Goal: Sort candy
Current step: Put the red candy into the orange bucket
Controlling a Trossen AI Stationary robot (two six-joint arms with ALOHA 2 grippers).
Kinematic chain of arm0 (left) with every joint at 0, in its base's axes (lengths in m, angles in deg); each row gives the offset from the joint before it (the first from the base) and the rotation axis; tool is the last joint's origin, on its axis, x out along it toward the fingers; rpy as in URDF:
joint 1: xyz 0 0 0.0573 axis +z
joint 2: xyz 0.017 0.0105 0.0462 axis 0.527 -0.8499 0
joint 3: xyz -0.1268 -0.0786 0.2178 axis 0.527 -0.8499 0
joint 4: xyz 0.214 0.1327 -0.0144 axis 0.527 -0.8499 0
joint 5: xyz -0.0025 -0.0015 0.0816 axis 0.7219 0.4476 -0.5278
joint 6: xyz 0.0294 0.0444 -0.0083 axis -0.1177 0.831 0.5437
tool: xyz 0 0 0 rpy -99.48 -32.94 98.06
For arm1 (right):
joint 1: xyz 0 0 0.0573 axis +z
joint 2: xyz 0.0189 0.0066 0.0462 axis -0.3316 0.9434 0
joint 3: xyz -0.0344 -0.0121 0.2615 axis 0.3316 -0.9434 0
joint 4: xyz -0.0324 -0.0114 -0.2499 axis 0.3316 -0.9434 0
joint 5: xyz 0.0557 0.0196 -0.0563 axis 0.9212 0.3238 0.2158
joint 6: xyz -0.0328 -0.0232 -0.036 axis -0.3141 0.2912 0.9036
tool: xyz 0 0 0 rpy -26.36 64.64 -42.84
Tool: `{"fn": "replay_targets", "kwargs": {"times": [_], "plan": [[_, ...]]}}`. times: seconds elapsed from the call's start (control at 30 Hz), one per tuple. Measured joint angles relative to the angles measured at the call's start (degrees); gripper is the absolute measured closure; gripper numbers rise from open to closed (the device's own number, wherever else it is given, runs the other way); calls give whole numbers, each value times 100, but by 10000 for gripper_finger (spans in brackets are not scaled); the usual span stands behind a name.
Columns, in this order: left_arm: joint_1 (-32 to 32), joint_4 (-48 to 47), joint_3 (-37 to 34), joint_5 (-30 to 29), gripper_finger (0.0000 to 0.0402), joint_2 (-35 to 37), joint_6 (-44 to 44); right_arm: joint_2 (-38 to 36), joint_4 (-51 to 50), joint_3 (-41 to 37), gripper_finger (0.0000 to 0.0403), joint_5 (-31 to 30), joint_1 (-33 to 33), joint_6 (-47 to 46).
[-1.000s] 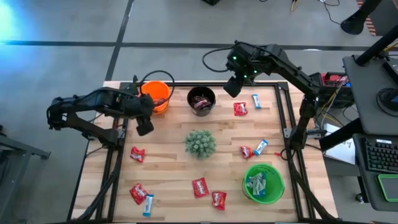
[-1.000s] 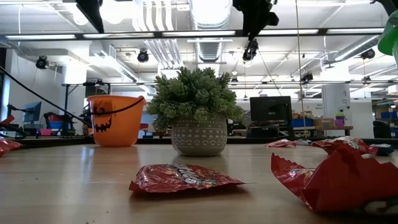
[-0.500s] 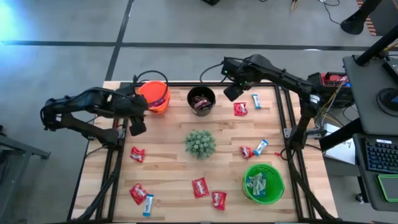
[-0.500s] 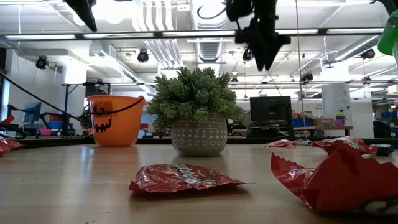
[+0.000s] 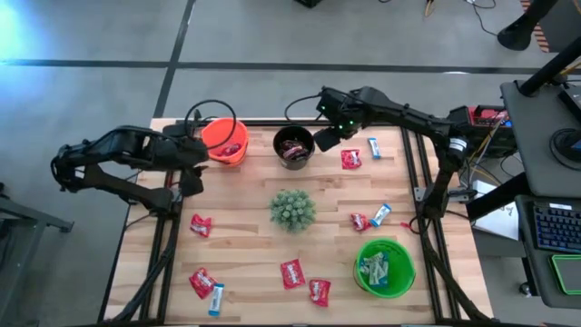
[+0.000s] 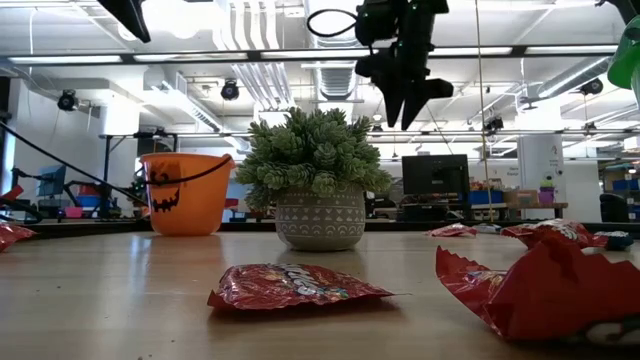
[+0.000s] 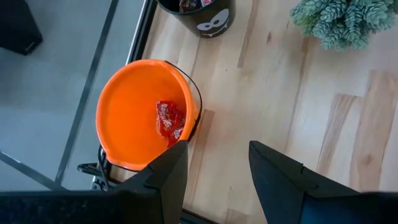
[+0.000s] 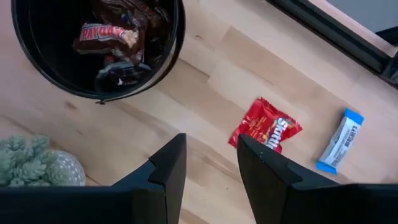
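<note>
Candy lies scattered on the wooden table: a red pack and a blue bar at the far right, and more red and blue ones near the front. My right gripper hangs open above the table between the black bucket and that red pack, with nothing between its fingers. My left gripper is open and empty at the table's left edge, beside the orange bucket. One red candy lies in the orange bucket. Dark-wrapped candy fills the black bucket.
A small potted plant stands mid-table. A green bucket holding blue-and-white candy sits near the front right. Red candies and a blue one lie on the near half. A dark frame rims the table.
My right gripper has come down and gone toward the black bucket, rolling as it sank. My left gripper has drawn back toward the table's left edge, away from the orange bucket, with a slight roll. No candy has moved.
</note>
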Motion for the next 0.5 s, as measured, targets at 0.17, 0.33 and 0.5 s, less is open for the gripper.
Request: {"fn": "replay_targets", "kwargs": {"times": [0.17,0.33,0.5], "plan": [[0,0,-2,-1,248,86,71,0,20,-47,272,-62,-31,-81],[0,0,0,-1,248,170,169,-2,9,-286,264,-245,-48,-419],[0,9,0,-1,248,230,218,-1,6,-659,234,17,-94,-973]]}}
